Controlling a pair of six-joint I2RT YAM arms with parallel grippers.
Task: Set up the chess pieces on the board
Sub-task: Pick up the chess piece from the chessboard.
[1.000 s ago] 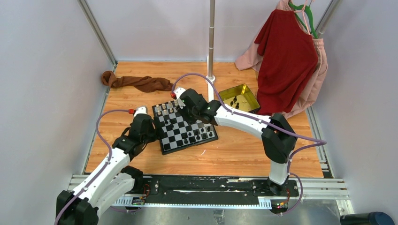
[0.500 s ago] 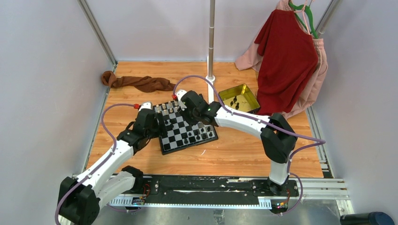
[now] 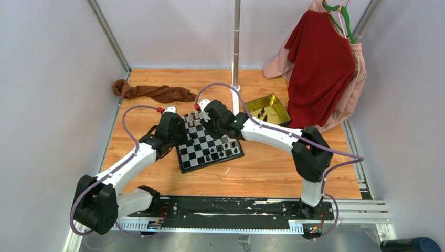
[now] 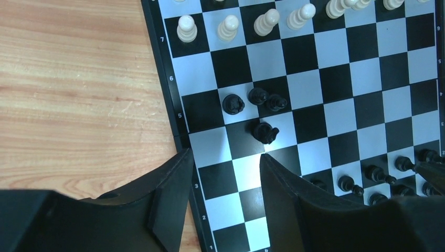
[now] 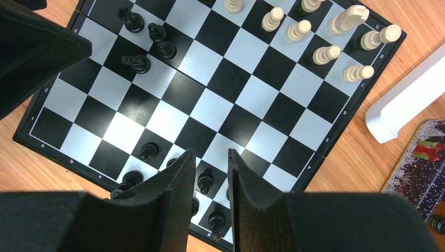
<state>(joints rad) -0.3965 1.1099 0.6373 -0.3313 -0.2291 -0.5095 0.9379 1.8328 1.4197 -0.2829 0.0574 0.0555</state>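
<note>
Wooden desk [image 3: 262, 173] below, with the board [image 4: 362, 100] set askew on it. Four loose black chess pieces [image 4: 264, 132] grouped on middle squares, just ahead of the left end effector [image 4: 225, 157], released and empty. Closer to these than the right end effector [image 5: 210, 155], narrowly parted, grasping nothing.

Seen from above, both arms [image 3: 267, 132] cover the far part of the board [image 3: 197, 160]; the chess pieces [image 3: 209, 156] are too small to tell by kind; fingers of the right gripper [image 5: 210, 157] hide black pieces at the near edge (the tin [image 5: 420, 173] beside is cut off at the right); the left wrist view crops the top cream pieces.
</note>
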